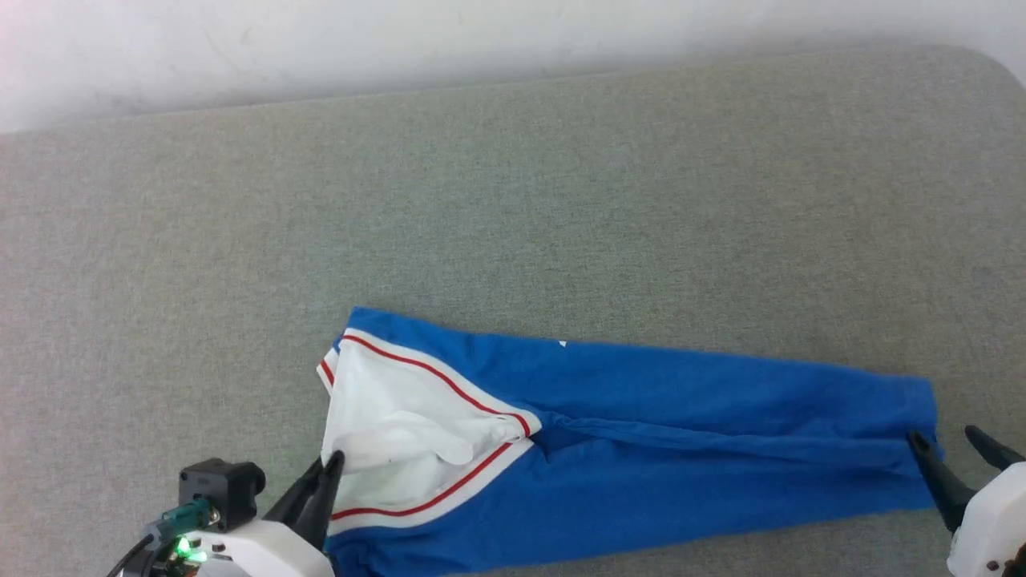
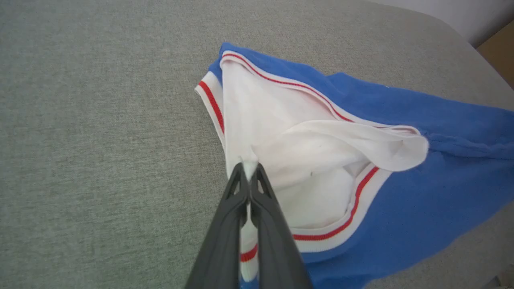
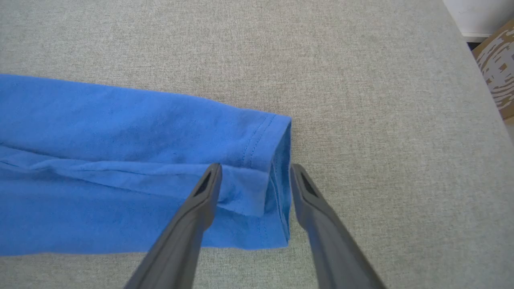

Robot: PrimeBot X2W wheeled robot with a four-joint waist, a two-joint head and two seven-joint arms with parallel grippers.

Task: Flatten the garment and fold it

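Blue shirt (image 1: 681,425) lies in a long narrow band across the near part of the grey felt counter (image 1: 513,184), with the sleeve end to the robot's left and the hem end to its right. The left claw (image 2: 249,167) is pinched tight on a small tuft of the white sleeve (image 2: 321,144), which sits rumpled and doubled back inside the red stripes (image 2: 345,218). The right claw (image 3: 255,166) stands wide, one finger over the blue cloth and the other just off the hem (image 3: 281,152), gripping nothing.

The step in hand looks like taking both ends so the band can be drawn flat. The hem shows several layers, so the right claw should probably come down far enough to bite through all of them; a shallow bite would likely lift only the top flap. The left hold is thin and on the sleeve alone, so a hard tug may drag the sleeve out rather than the body. An even, low pull outward seems best for easing the long crease (image 1: 721,437) along the middle
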